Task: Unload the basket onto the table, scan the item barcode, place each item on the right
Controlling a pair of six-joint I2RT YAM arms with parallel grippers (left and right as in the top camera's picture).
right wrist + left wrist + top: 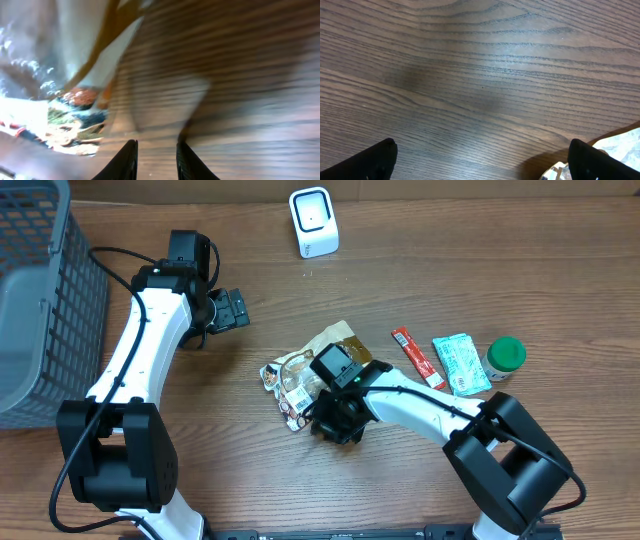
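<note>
A crinkled snack pouch [297, 378] was pictured lying flat near the middle of the wooden table [450, 260], well apart from the white barcode scanner [313, 222] that stood upright by the far edge. The right gripper [336, 424] was seen lowered over the pouch's near edge. In the blurred right wrist view its two dark fingers [125, 161] were drawn close together, with only wood grain visible in the narrow gap, and the pouch's printed foil [60, 100] was spread up and to the left. Whether any of the pouch was pinched could not be told.

A thin red sachet [415, 355], a pale green packet [461, 363] and a small green-capped bottle [506, 357] were laid in a row just to the pouch's right.

The left gripper [232, 308] was held above bare wood to the pouch's upper left, with its jaws spread wide. A corner of the pouch [620, 142] showed at the lower right edge of the left wrist view. A grey mesh basket [40, 300] was set at the table's left side.
</note>
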